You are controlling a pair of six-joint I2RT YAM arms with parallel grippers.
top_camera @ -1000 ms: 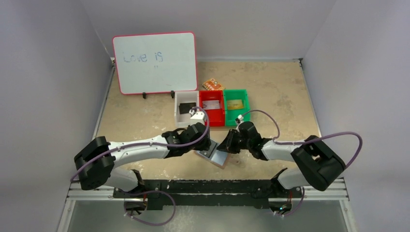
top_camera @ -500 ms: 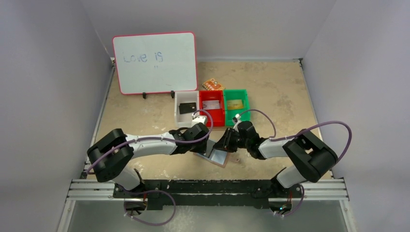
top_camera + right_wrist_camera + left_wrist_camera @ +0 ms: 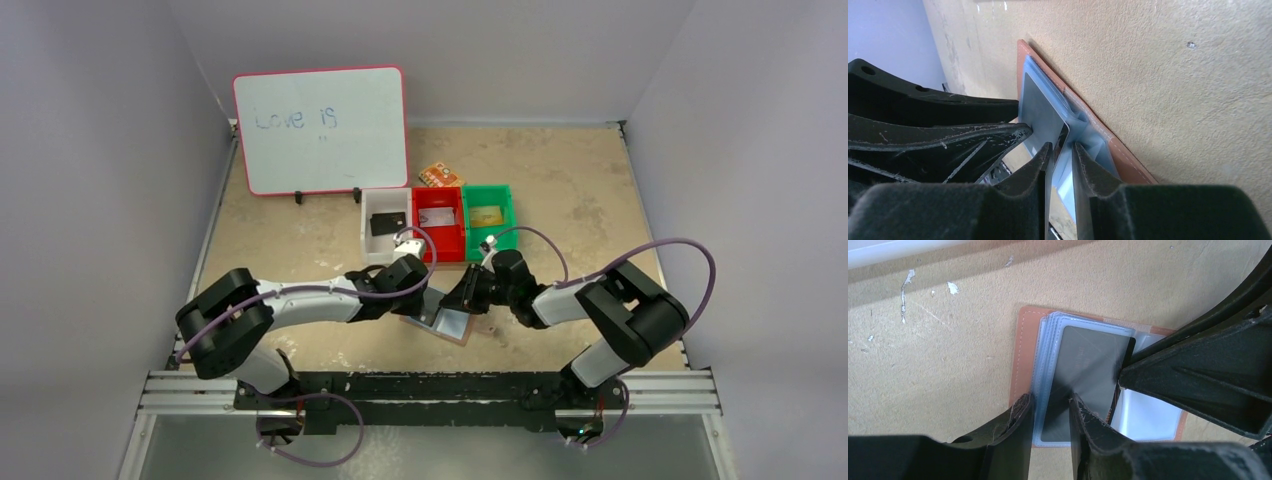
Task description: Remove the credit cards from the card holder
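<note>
The card holder (image 3: 452,327) lies open on the table, tan outside with pale blue sleeves; it also shows in the left wrist view (image 3: 1023,345) and the right wrist view (image 3: 1120,152). A dark grey card (image 3: 1083,370) sits skewed in the top sleeve. My left gripper (image 3: 1050,412) presses down on the sleeves' near edge, jaws a little apart. My right gripper (image 3: 1063,150) comes from the right, jaws narrowly apart around the card's raised edge (image 3: 1045,112). The card lies against one finger. In the top view the left gripper (image 3: 420,303) and the right gripper (image 3: 462,298) meet over the holder.
Three small bins stand behind the holder: a white bin (image 3: 372,242) with a black card, a red bin (image 3: 440,245) with a card, a green bin (image 3: 508,212) with a yellow card. An orange patterned packet (image 3: 438,175) and a whiteboard (image 3: 320,130) stand farther back.
The left gripper has come down to the holder. The right gripper has stayed close to the holder. Both arms' elbows have swung inward.
</note>
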